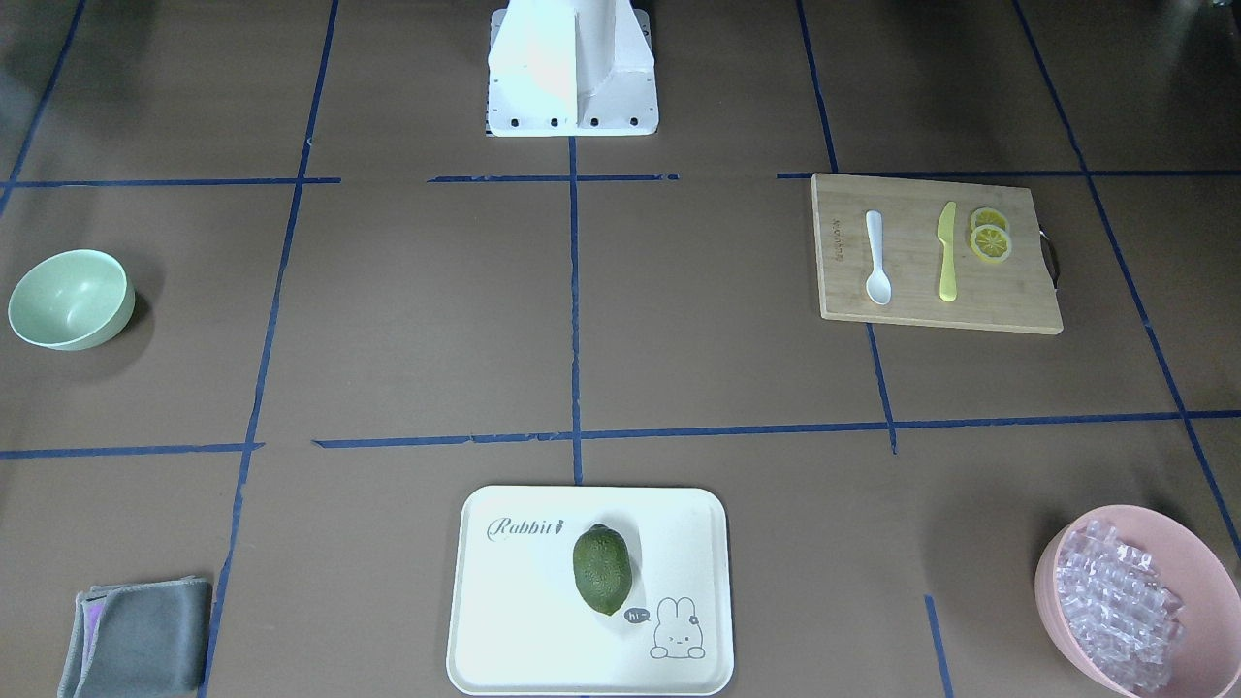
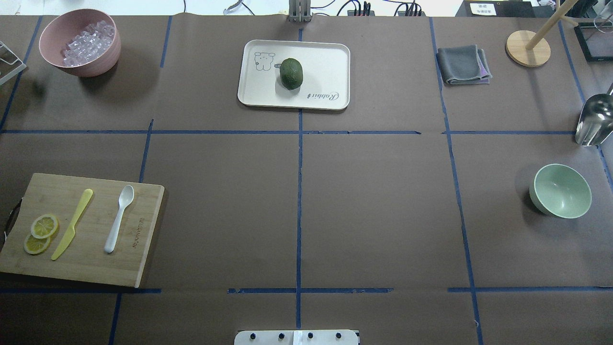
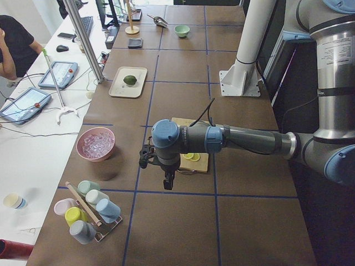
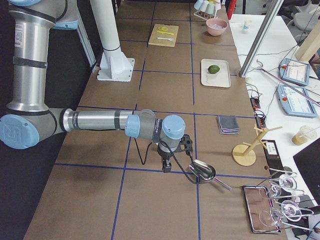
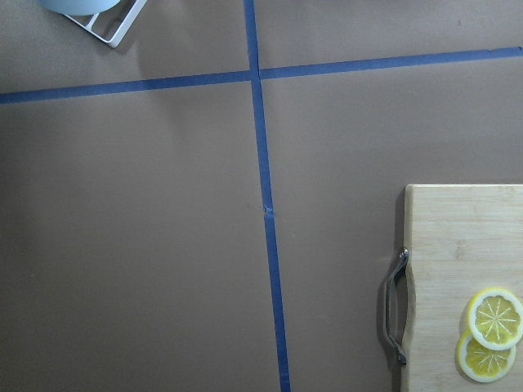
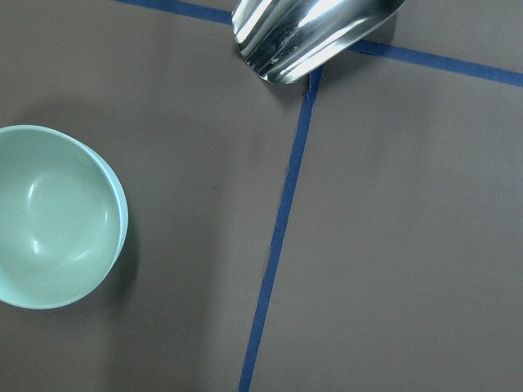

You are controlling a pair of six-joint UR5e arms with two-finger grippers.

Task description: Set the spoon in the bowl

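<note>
The white spoon (image 1: 877, 260) lies on a wooden cutting board (image 1: 1018, 301), scoop away from the robot, beside a yellow-green knife (image 1: 946, 252) and lemon slices (image 1: 990, 236). In the overhead view the spoon (image 2: 119, 218) is at the left and the empty mint-green bowl (image 2: 561, 190) at the far right. The bowl also shows in the right wrist view (image 6: 53, 216). My left gripper (image 3: 168, 182) hangs beyond the board's handle end. My right gripper (image 4: 167, 167) hangs near the bowl's side of the table. I cannot tell whether either is open or shut.
A pink bowl (image 2: 91, 67) of clear cubes stands far left. A white tray (image 2: 325, 67) with a green fruit (image 2: 291, 73) is far centre. A grey cloth (image 2: 462, 64), a wooden stand (image 2: 527, 48) and a metal scoop (image 2: 594, 120) are at the right.
</note>
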